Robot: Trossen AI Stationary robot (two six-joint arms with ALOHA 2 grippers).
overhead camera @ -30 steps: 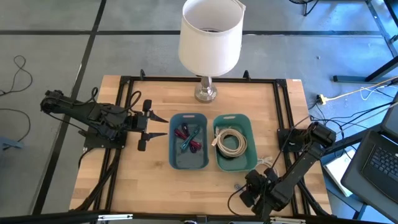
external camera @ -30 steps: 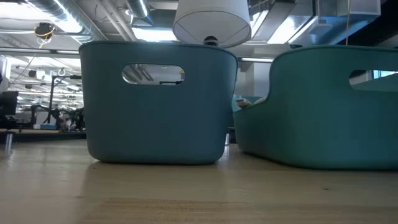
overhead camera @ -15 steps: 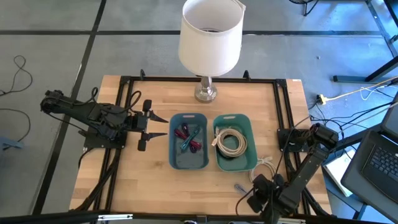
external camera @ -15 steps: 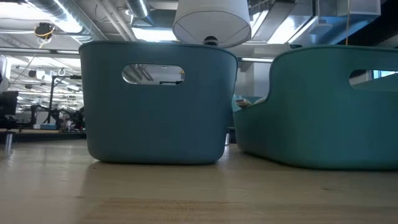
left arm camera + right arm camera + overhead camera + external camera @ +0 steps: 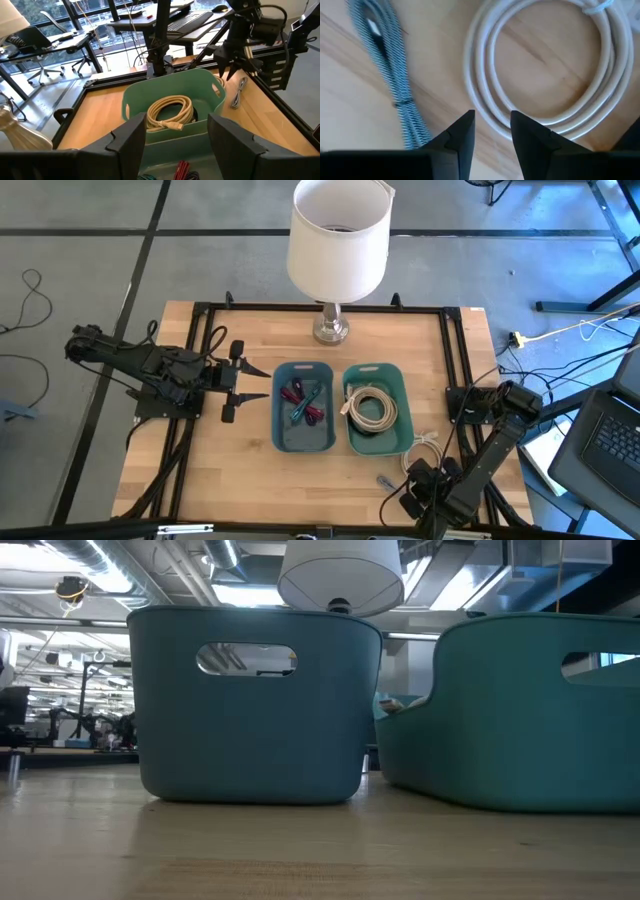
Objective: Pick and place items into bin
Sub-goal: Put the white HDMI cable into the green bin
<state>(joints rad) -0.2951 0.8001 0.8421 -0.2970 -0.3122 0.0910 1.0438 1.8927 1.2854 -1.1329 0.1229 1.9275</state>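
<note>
Waiting at the left of the high view, the left gripper point(image 5: 243, 381) hovers with fingers spread beside the blue bin point(image 5: 303, 439), which holds the red and purple straps point(image 5: 296, 396). Right of it, the teal bin point(image 5: 378, 442) holds a coiled cable point(image 5: 371, 409). At lower right, the right gripper point(image 5: 492, 131) hangs with fingers slightly parted over a white cable coil point(image 5: 545, 65) on the table point(image 5: 220, 470), beside a grey braided strap point(image 5: 395, 85).

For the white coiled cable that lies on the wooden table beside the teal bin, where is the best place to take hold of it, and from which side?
Grip across the bundled strands of the white coiled cable on the arc nearest the right hand, coming straight down from above. The coil lies flat on the wooden table, and its open centre probably leaves room for one finger inside the ring, one outside.
</note>
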